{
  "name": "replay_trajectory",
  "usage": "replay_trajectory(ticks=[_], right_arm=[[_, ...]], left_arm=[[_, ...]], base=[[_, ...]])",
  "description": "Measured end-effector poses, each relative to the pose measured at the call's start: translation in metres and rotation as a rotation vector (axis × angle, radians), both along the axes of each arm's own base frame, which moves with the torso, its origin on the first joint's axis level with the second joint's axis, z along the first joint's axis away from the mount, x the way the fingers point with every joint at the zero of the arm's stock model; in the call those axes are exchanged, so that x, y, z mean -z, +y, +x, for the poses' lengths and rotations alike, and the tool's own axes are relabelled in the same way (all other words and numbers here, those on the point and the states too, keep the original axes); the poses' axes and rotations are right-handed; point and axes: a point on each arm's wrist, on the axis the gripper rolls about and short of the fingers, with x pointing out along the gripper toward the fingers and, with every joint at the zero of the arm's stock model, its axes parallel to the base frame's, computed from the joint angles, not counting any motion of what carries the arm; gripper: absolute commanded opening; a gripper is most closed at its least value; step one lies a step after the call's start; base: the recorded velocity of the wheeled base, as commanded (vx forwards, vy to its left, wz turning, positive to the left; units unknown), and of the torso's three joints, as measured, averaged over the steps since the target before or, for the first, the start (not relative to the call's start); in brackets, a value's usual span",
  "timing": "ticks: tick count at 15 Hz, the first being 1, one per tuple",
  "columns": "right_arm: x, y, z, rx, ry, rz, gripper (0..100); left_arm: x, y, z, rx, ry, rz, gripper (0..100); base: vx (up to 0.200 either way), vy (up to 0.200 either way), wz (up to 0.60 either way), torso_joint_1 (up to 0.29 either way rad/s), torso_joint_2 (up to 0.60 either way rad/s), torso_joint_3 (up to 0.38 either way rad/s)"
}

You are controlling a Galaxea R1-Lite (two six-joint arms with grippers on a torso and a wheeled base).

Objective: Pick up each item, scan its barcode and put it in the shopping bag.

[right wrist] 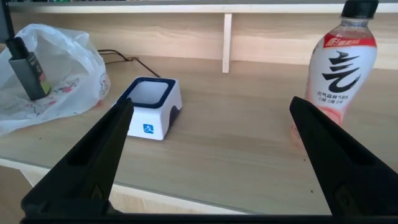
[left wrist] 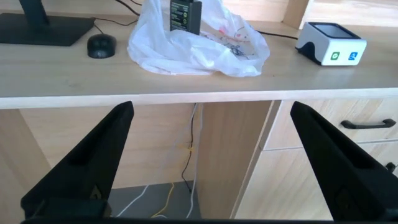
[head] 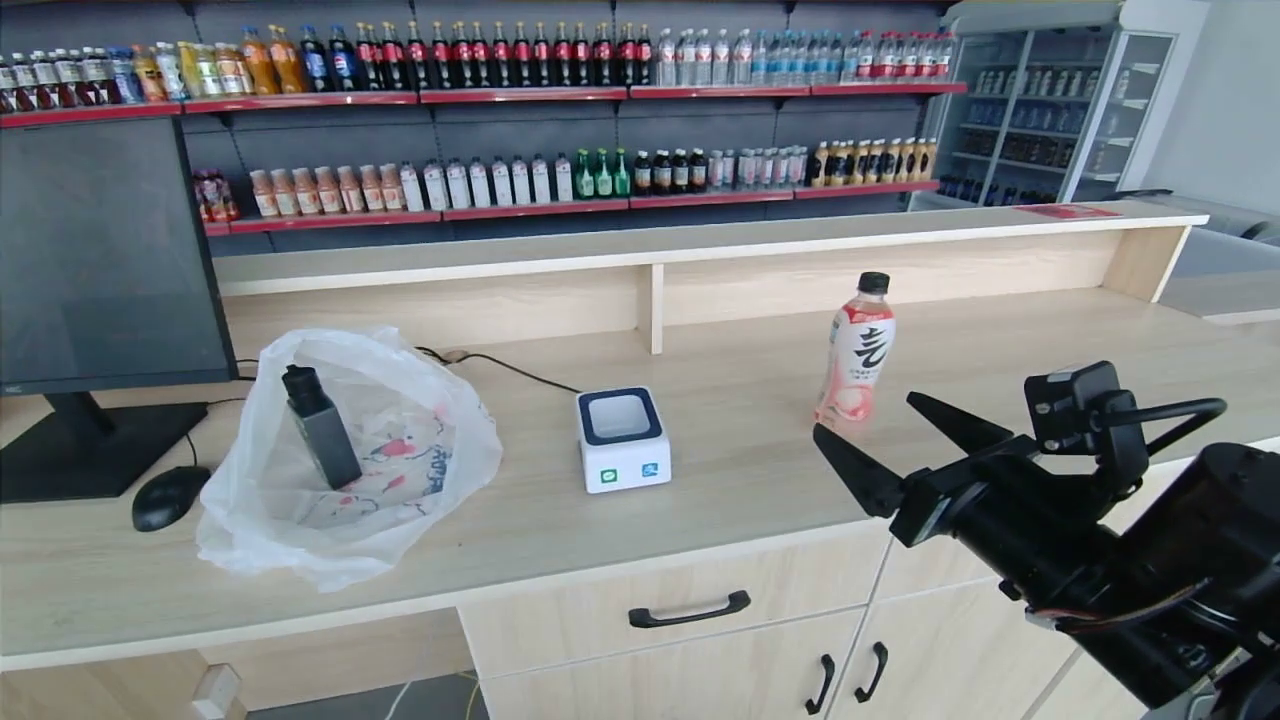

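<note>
- Presently, the bottle [head: 857, 350] stands upright on the counter [head: 720, 480], well right of the scanner [head: 622, 438] and untouched.
- Right gripper [head: 862, 413]: jaws spread wide and empty, fingers pointing at the bottle's lower half from the counter's front edge, close to it but apart.
- Left gripper [left wrist: 211, 106]: jaws also wide and empty, held below the counter edge in front of the cabinet.
- The bag [head: 440, 440] lies open left of the scanner with one dark boxy item [head: 320, 425] already standing in it, so the bottle appears to be the item left to process.
- Step in hand, as judged: grasping the bottle.
  - Centre the jaws on the body at label height, not on the cap or the narrow neck.
  - Come in level — a finger striking one side first could tip or slide it.
  - Close firmly; the smooth plastic may slip.
  - No barcode shows on the facing side, so the bottle will probably need turning before it is presented over the scanner's top window.
- Markings: the bottle carries a white label with one large dark character and small print beneath, over pink; the cap is black. The scanner's front shows a green and a blue square icon. The item's label is too small to make out.
</note>
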Motion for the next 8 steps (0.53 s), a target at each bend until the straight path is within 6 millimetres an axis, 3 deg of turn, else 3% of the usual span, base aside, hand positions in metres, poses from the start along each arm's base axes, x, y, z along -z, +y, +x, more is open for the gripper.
replay_trajectory(ticks=[4,8], right_arm=[[0.0003,0.0009,-0.0009,-0.005,0.001,-0.001,100],[0.0011,0.0006,-0.0006,-0.003,0.004,-0.002,100]], left_arm=[[0.0,0.0,0.0,0.0,0.0,0.0,100],[0.0,0.0,0.0,0.0,0.0,0.0,100]], base=[[0.0,-0.2,0.6,-0.001,0.0,0.002],[0.0,-0.2,0.0,0.004,0.0,0.004]])
